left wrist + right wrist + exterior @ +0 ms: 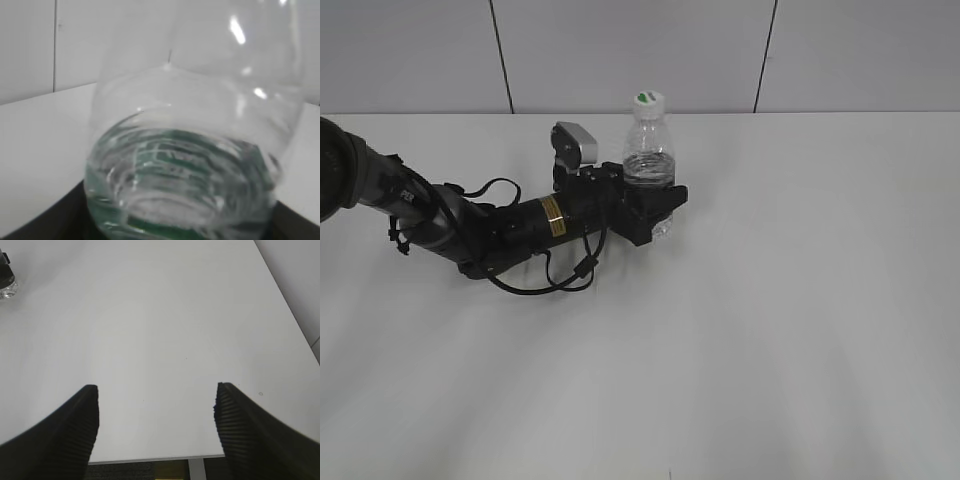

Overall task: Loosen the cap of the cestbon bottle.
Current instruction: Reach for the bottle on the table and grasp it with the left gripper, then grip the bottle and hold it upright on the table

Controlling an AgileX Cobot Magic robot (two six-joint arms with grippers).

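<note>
My left gripper (655, 210) is clamped on the lower body of the bottle (648, 150), upright on the bench (800, 300). The cap (647, 100) sits on, untouched. My right gripper (156, 420) hangs wide apart, well away; loosening remains.

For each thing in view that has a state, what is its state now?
cestbon bottle: upright on the table, partly filled with water, gripped low on its body.
cap: on the neck.
left pincer: shut on the cestbon bottle.
right pincer: open, empty, above bare table.
</note>
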